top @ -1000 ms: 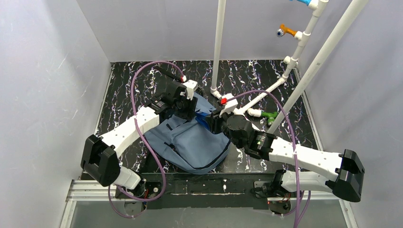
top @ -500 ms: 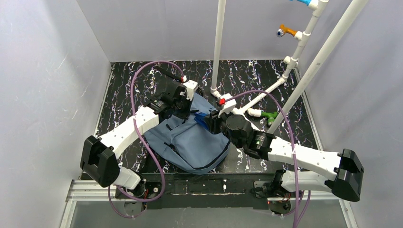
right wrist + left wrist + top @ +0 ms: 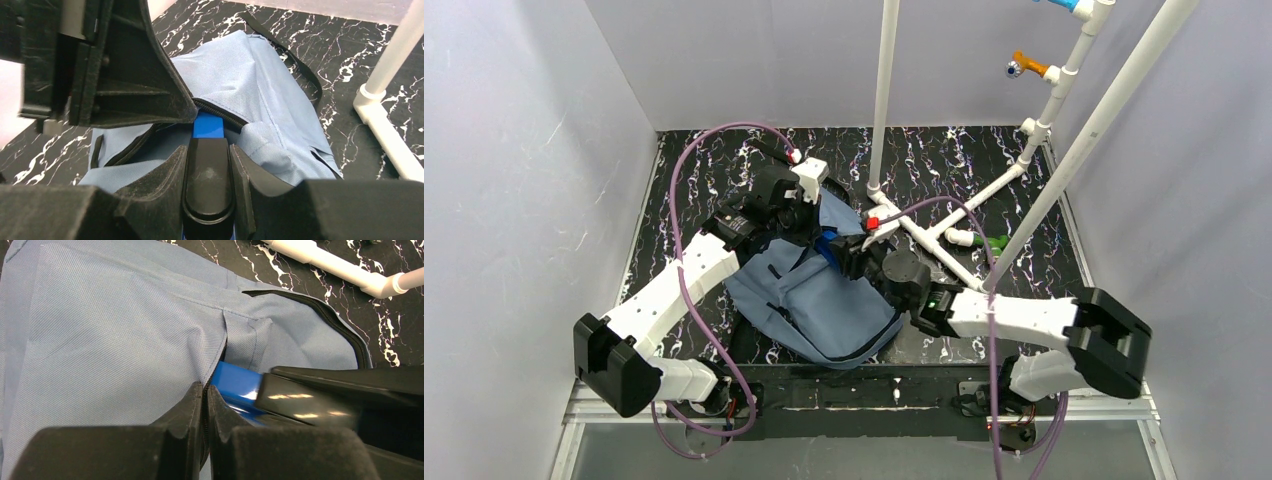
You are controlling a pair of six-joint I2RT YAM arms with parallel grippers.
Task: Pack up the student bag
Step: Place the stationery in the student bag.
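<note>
The slate-blue student bag (image 3: 824, 305) lies in the middle of the black marbled table. My left gripper (image 3: 807, 213) is shut on the bag's zipper edge (image 3: 205, 390) and holds the opening lifted. My right gripper (image 3: 849, 258) is shut on a flat blue object with a black end (image 3: 208, 172). The object's blue tip (image 3: 207, 125) pokes into the opening under the lifted zipper edge. In the left wrist view the blue object (image 3: 237, 382) sits just right of my fingers. The bag's inside is hidden.
A white pipe frame (image 3: 944, 240) stands on the table right of the bag, with a green fitting (image 3: 995, 243) beside it. A black bag strap (image 3: 300, 65) trails on the table behind the bag. Grey walls enclose the left, back and right sides.
My right gripper has moved left. My right gripper has carried the blue object further toward the bag's opening. My left gripper has closed on the zipper edge.
</note>
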